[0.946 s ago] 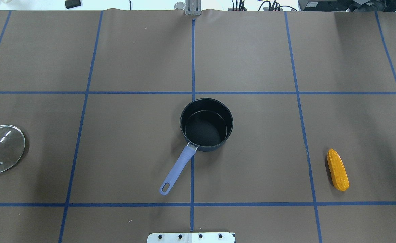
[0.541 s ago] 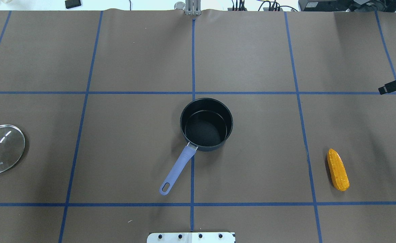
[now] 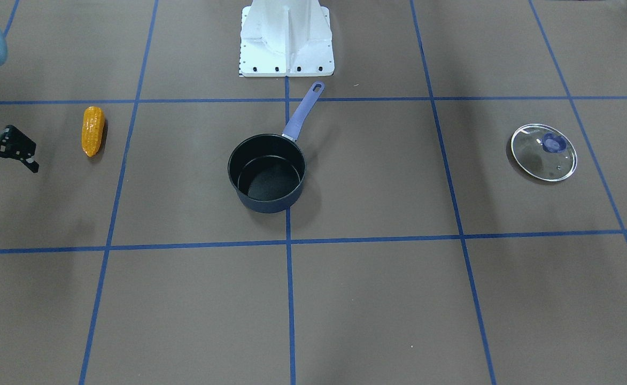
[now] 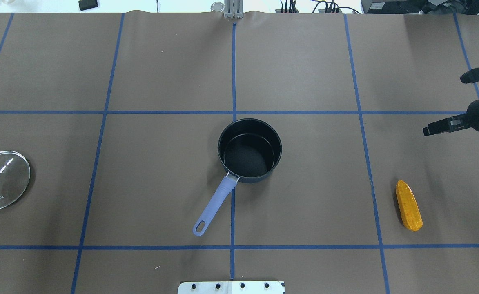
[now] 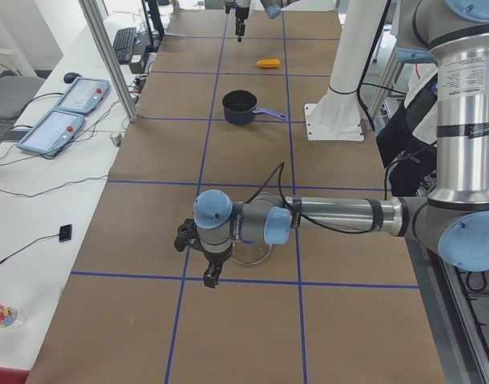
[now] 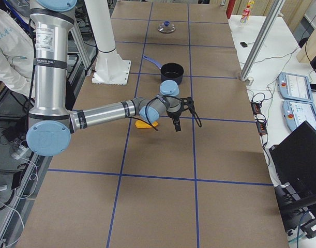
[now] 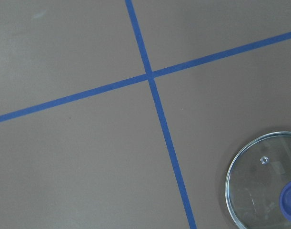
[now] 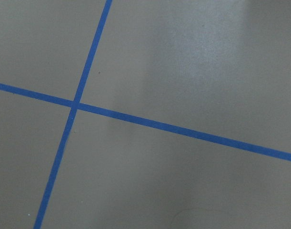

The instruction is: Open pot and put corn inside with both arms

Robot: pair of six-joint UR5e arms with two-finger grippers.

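The corn [image 4: 408, 205] lies flat near the right end of the tabletop, closer to the robot-side edge than to the far edge, and well apart from everything else; nothing touches it.

The main risk, as I judge it, is a bad pinch:
- the cob is round and bumpy and narrows to a tip, so a grip placed toward the thin end could squeeze it out sideways or set it rolling;
- the right pincer [image 4: 444, 104] hangs spread and holding nothing, near the right edge and on the far side of the corn rather than over it;
- its fingers seem to be set apart roughly along the cob's length, so coming down without a wrist turn might straddle the long way and miss a firm hold.

A second risk is at the pot [image 4: 249, 150], which sits open and empty in the middle of the tabletop; a cob let go over the rim instead of the bowl could bounce off or nudge the pan.

The corn's long axis runs from the robot-side edge toward the far edge, leaning slightly; the tapered tip points to the far edge and the blunt end to the robot.

The pot's handle [image 4: 217, 204] points toward the robot-side edge, angled left; the glass lid [image 4: 12, 179] rests at the left end; the left pincer [image 5: 210, 276] hovers near it, and I cannot tell whether it is spread or closed.
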